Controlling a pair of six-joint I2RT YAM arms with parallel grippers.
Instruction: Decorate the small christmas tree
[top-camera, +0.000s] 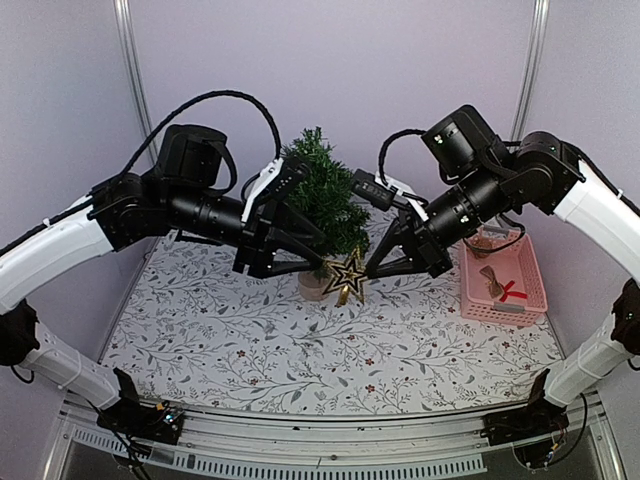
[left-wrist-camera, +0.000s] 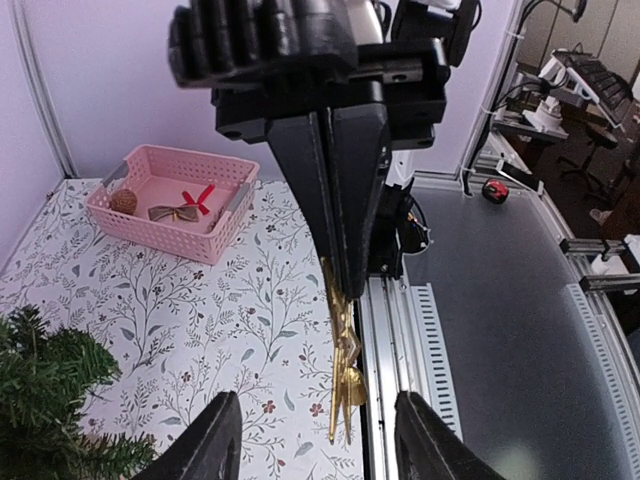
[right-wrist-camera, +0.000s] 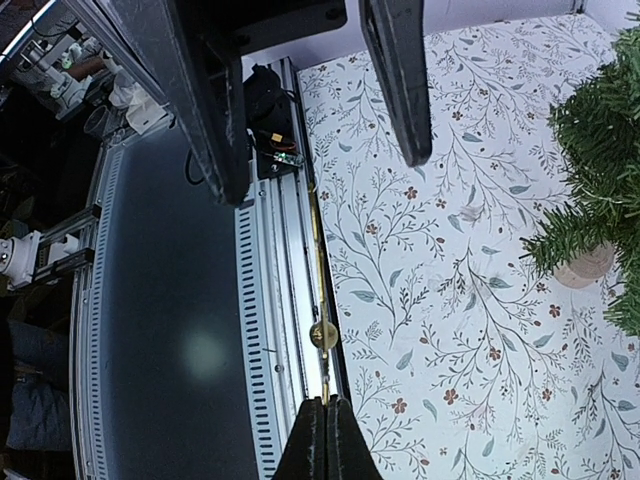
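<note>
Item: surface (top-camera: 250, 340) covered in a white cloth printed with grey leafy sprigs and small red flowers, edged at the near side by a metal rail (top-camera: 320, 425) and enclosed by lilac walls (top-camera: 330, 60). At its right side stands a pink slotted basket (top-camera: 503, 313) holding a brown ball (left-wrist-camera: 123, 201), a bronze bow (left-wrist-camera: 172, 213) and a red ribbon (left-wrist-camera: 201, 196). A black star (top-camera: 346, 277) outlined in gold, on a gold stem, is near the middle.
</note>
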